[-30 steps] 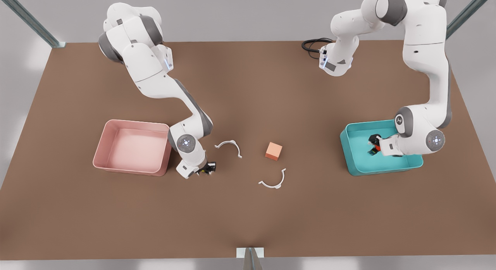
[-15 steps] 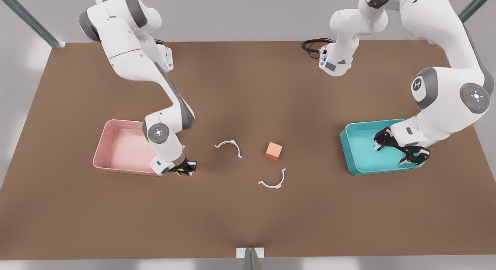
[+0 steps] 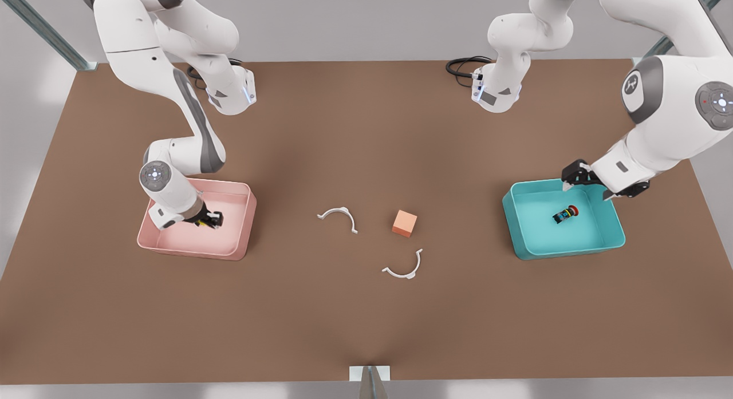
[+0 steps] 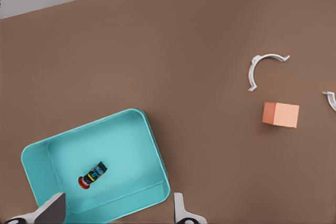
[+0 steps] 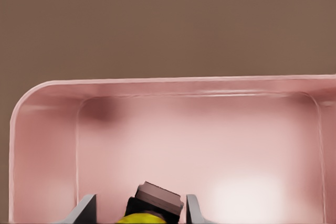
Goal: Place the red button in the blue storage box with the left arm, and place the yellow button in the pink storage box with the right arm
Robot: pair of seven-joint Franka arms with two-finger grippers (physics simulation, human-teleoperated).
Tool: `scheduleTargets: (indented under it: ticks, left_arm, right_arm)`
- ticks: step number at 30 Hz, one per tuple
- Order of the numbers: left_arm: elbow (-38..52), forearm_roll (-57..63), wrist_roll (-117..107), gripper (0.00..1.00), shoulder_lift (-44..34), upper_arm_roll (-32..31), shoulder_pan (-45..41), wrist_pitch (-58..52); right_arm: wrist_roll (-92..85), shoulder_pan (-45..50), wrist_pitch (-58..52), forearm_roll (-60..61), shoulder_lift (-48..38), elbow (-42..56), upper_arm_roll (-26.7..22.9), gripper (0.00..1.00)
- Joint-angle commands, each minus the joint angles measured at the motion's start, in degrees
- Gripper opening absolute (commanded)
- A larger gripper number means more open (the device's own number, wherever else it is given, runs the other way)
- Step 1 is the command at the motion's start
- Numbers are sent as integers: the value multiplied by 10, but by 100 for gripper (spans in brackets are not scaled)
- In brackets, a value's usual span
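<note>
R gripper [image 3: 211,220] hangs inside the pale pink shallow plastic tray [image 3: 240,238], jaws pinching the tiny yellow-capped push button [image 5: 147,211]. Best bet: go low over that tray's floor, then release w/o tossing. L gripper [image 3: 590,184], jaws spread and empty, sits above the teal-blue shallow plastic tray's [image 3: 518,238] far wall; the red-capped push button [image 3: 566,214] lies inside it. Brown matte tabletop [image 3: 366,319]; grey wall beyond.
</note>
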Motion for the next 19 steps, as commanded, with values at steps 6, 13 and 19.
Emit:
scheduleTargets:
  ticks: [6, 13, 19]
  left_arm:
    - [0, 1, -146, 100, 0, 0, 0, -6]
    - [0, 1, -146, 100, 0, 0, 1, -6]
    - [0, 0, -146, 100, 0, 0, 1, -6]
  right_arm:
    - [-105, 6, -270, 1, 24, 308, 13, 100]
    - [-152, -14, -541, 28, 7, 479, -1, 100]
    - [-155, -12, -505, 42, -6, 464, -2, 100]
